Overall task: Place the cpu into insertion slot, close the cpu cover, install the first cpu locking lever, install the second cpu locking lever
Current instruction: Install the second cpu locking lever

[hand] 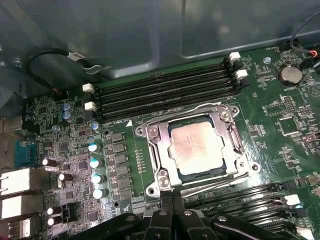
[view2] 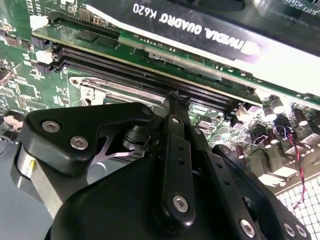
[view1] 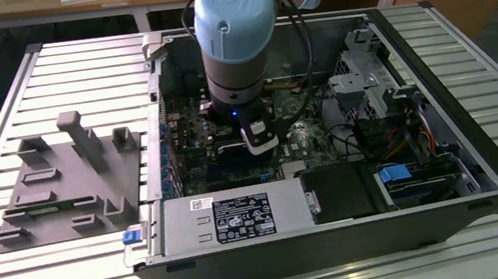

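In the first wrist view the cpu point(hand: 196, 148), a dull silver square, lies in the insertion slot point(hand: 150, 131) on the green motherboard. The cpu cover point(hand: 159, 150), a silver frame with a window, lies flat over it. One thin locking lever point(hand: 180, 112) runs along the socket's side by the memory slots. The other lever point(hand: 215, 184) runs along the opposite side, close to my fingers. My gripper point(hand: 167, 202) is shut with nothing visible between the fingers, its tip just off that corner of the socket. It also appears in the second wrist view point(view2: 172, 97) and inside the case point(view1: 259, 144).
Long black memory slots point(hand: 165, 87) flank the socket. A black graphics card point(view2: 200, 25) stands close in front of the gripper. Capacitors point(hand: 95, 162) cluster beside the socket. The power supply point(view1: 238, 217) fills the case front; a grey fixture plate point(view1: 68, 179) lies at the exterior view's left.
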Robot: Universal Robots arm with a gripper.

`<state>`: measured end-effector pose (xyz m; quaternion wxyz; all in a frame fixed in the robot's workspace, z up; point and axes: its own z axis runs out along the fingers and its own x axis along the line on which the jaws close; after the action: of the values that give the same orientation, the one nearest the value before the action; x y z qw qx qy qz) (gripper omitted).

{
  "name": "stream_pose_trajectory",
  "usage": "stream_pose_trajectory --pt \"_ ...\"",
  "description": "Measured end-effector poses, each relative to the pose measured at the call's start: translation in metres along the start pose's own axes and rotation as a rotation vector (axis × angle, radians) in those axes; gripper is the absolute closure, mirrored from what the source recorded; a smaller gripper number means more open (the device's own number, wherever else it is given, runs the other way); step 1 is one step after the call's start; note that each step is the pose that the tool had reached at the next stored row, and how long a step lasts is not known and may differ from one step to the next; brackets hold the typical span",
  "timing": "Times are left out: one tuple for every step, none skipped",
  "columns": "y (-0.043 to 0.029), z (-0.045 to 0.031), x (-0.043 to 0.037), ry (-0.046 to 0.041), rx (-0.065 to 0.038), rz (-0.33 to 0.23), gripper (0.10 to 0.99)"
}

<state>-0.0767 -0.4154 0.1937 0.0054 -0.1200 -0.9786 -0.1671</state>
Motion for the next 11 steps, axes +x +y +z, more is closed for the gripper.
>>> stream_pose_trajectory --pt "-0.0001 0.0002 0.0005 0.0002 -0.001 0.000 0.984" --pt "-0.0004 0.0003 0.0014 0.0003 -0.001 0.000 0.984" --pt "-0.0008 0.0003 0.0027 0.0006 -0.002 0.000 0.984" --pt "-0.0011 0.0004 0.0040 0.0010 -0.004 0.000 0.984" --pt "-0.0015 0.0004 0.0053 0.0014 -0.005 0.000 0.984" --pt "-0.0018 0.0005 0.0064 0.0018 -0.007 0.000 0.984" --pt "-0.0019 0.0007 0.0065 0.0024 -0.010 0.000 0.984" --pt "-0.0019 0.0011 0.0067 0.0029 -0.012 0.000 0.984" --pt "-0.0019 0.0014 0.0070 0.0033 -0.014 0.000 0.984" --pt "-0.0020 0.0016 0.0074 0.0037 -0.015 0.000 0.984" --pt "-0.0022 0.0018 0.0080 0.0041 -0.017 0.001 0.984"
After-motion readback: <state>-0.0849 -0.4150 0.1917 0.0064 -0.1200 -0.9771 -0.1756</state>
